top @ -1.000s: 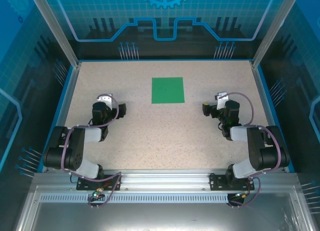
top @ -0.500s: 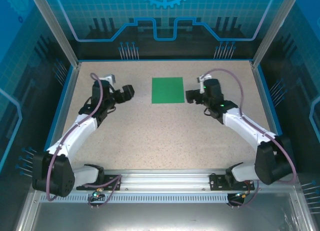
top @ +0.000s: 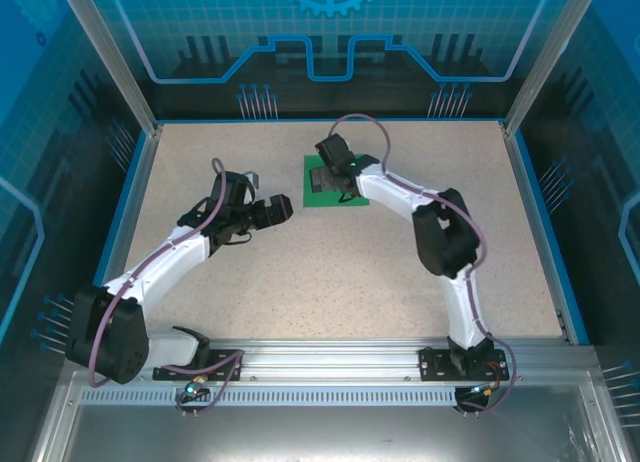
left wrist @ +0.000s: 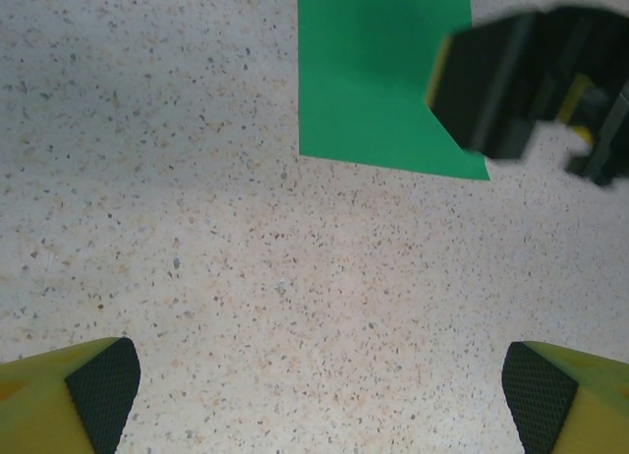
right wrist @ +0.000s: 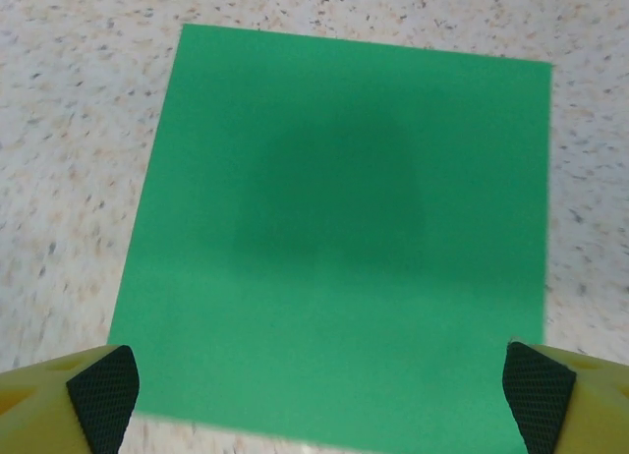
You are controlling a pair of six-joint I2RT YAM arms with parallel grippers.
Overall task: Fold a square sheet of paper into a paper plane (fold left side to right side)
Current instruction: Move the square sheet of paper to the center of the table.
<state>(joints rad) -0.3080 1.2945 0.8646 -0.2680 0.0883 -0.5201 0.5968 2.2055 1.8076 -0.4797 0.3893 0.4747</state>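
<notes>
Green square sheet of thin paper [right wrist: 339,228]: flat on speckled tabletop [top: 300,272].
Right gripper [top: 322,179]: spread wide, empty, directly above the sheet.
Left gripper [top: 278,210]: spread wide, empty, near its near-left corner.

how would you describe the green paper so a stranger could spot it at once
Look at the speckled beige table, toward its far edge near the middle. There, under the open right gripper, lies the square sheet of paper, flat and unfolded. It is the only bright green thing there.
</notes>
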